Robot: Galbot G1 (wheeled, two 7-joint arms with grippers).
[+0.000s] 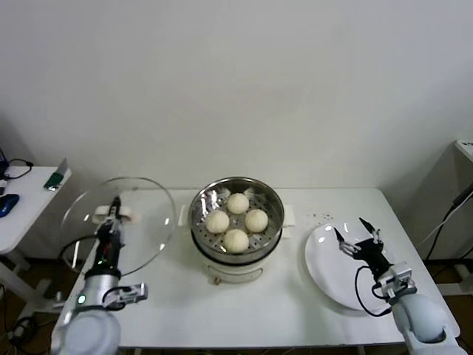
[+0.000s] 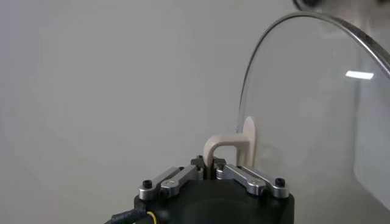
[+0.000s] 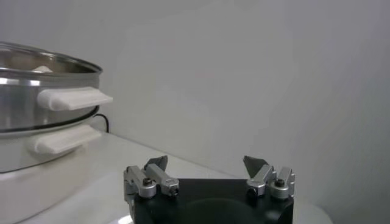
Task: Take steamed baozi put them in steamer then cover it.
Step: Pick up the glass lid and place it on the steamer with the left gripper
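Observation:
Several cream-white baozi (image 1: 236, 220) lie inside the shiny steel steamer (image 1: 275, 203) on its white pot base at the table's middle. To its left the clear glass cover (image 1: 148, 222) hangs tilted in the air, held by its cream handle (image 2: 224, 145). My left gripper (image 1: 114, 214) is shut on that handle, which the left wrist view shows pinched between the jaws (image 2: 209, 168). My right gripper (image 1: 358, 235) stands open above the white plate, nothing between its fingers. In the right wrist view the steamer (image 3: 42, 79) stands off to one side of the open gripper (image 3: 207, 165).
An empty white plate (image 1: 325, 266) lies at the table's right. A side table with a blue mouse (image 1: 7, 203) and a green object (image 1: 53, 179) stands at the far left. The white wall closes the back.

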